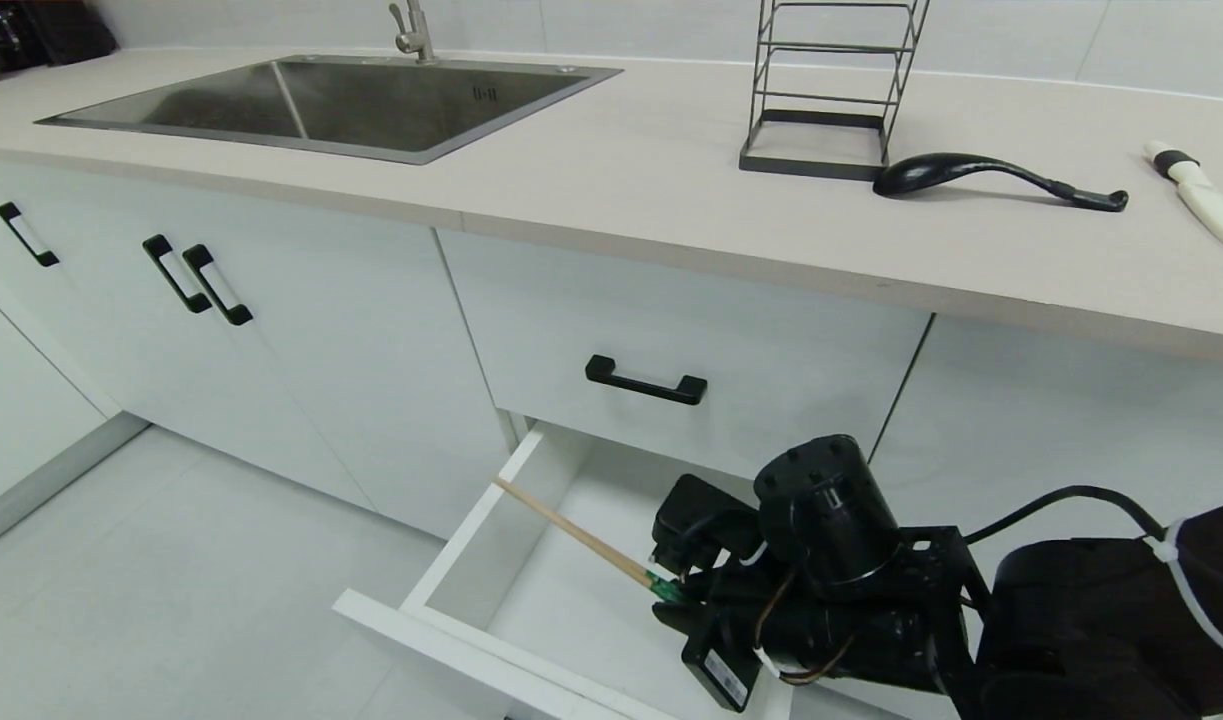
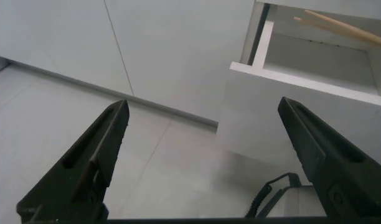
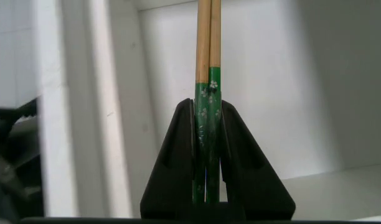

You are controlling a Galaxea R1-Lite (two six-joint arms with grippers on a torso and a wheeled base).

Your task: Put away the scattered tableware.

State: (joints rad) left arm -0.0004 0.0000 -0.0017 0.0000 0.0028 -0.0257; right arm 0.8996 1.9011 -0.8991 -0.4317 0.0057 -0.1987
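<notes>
My right gripper (image 1: 676,590) (image 3: 208,124) is shut on a pair of bamboo chopsticks (image 1: 571,535) (image 3: 208,62) by their green ends. It holds them over the open white drawer (image 1: 451,560), with the tips pointing toward the drawer's left wall. On the countertop at the right lie a black ladle (image 1: 991,178) and a white-handled utensil (image 1: 1206,200). My left gripper (image 2: 203,124) is open and empty, well above the floor, facing the drawer front (image 2: 290,106); the chopsticks (image 2: 343,28) show above it.
A dark wire rack (image 1: 831,90) stands on the counter behind the ladle. A steel sink (image 1: 331,100) is at the back left. Above the open drawer is a shut drawer with a black handle (image 1: 646,382). Cabinet doors and grey floor lie to the left.
</notes>
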